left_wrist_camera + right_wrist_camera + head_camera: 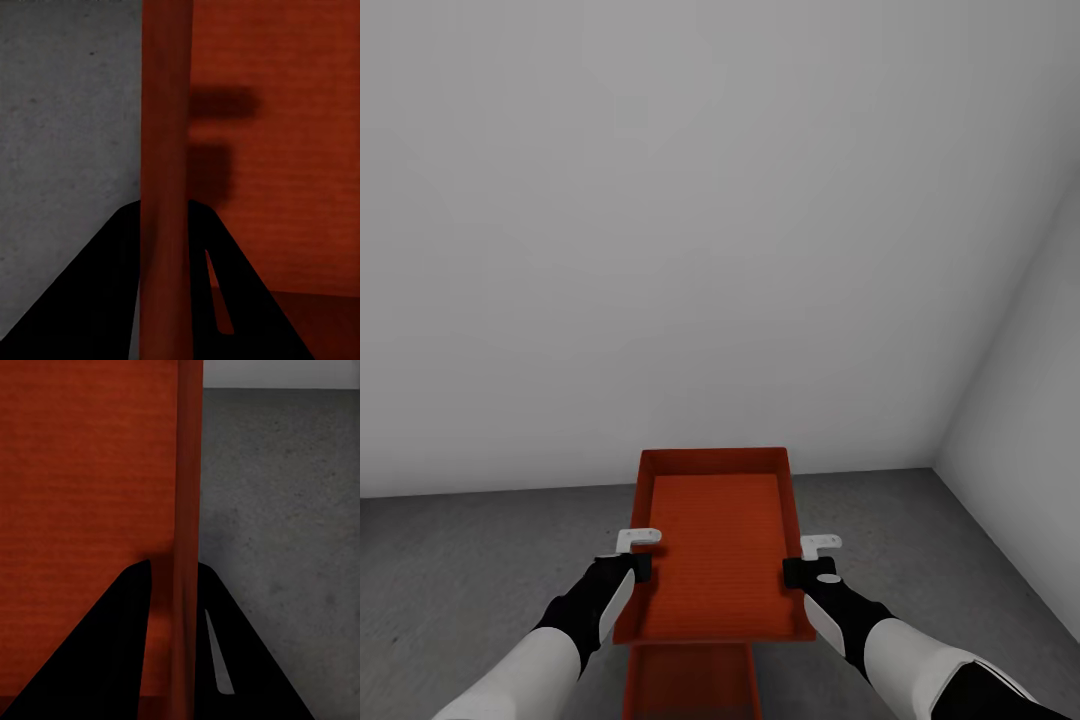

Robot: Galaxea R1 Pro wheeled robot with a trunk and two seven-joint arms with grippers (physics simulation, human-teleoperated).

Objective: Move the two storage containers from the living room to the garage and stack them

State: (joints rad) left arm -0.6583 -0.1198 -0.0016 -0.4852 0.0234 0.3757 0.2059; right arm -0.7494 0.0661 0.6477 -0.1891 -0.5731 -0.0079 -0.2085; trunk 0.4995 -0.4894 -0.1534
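Head view shows us in the garage, facing a pale grey wall (710,220) near a corner, with the upper container (717,545) carried between both arms above the dark concrete floor (480,560). Our left pincer (632,553) is clamped on its left side wall and our right pincer (807,560) on its right side wall; each wrist view shows dark fingers straddling a thin orange-red wall, one inside and one outside. Beneath it, at the bottom edge of the head view, we see part of the second container (690,685) lying lower, apparently on the floor. We judge the stack is nearly made but the carried box is still off-line, sitting further forward than the one below. If we let go now it could land skewed or tip over the lower rim. The thin walls could also slip from our grip if one arm drops faster than the other.
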